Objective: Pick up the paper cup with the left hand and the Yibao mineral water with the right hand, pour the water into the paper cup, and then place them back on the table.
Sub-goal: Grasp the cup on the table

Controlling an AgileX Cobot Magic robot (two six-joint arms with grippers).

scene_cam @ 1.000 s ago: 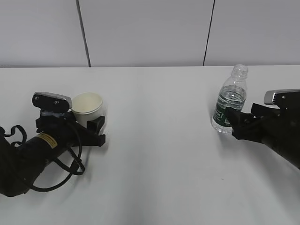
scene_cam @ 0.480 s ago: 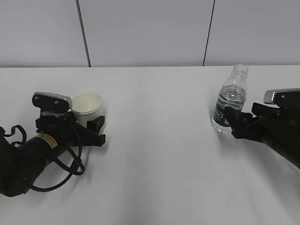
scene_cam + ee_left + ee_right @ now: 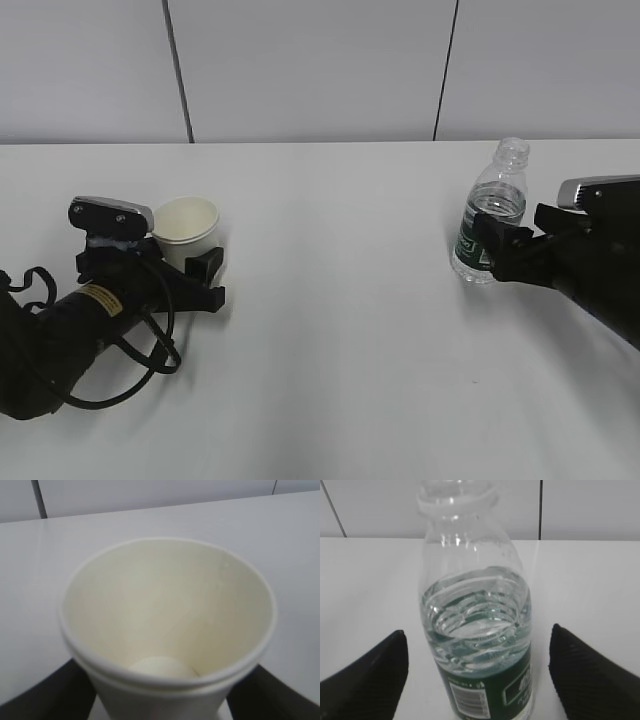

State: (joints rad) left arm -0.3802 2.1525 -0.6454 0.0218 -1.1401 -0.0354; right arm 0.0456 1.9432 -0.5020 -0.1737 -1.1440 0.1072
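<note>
Fingers of my right hand (image 3: 498,252) stand spread wide on either side of the Yibao mineral water (image 3: 488,213), clear gaps showing at both sides in the right wrist view, so nothing is gripped. The bottle stands upright on the table (image 3: 340,330) at about three o'clock, uncapped and partly full. My left hand (image 3: 205,275) has its jaws flanking the paper cup (image 3: 186,232) at nine o'clock; whether they press the wall I cannot tell. To do this well, I judge I should close my right hand on the bottle without knocking it, since a nudge could tip it and spill water.
</note>
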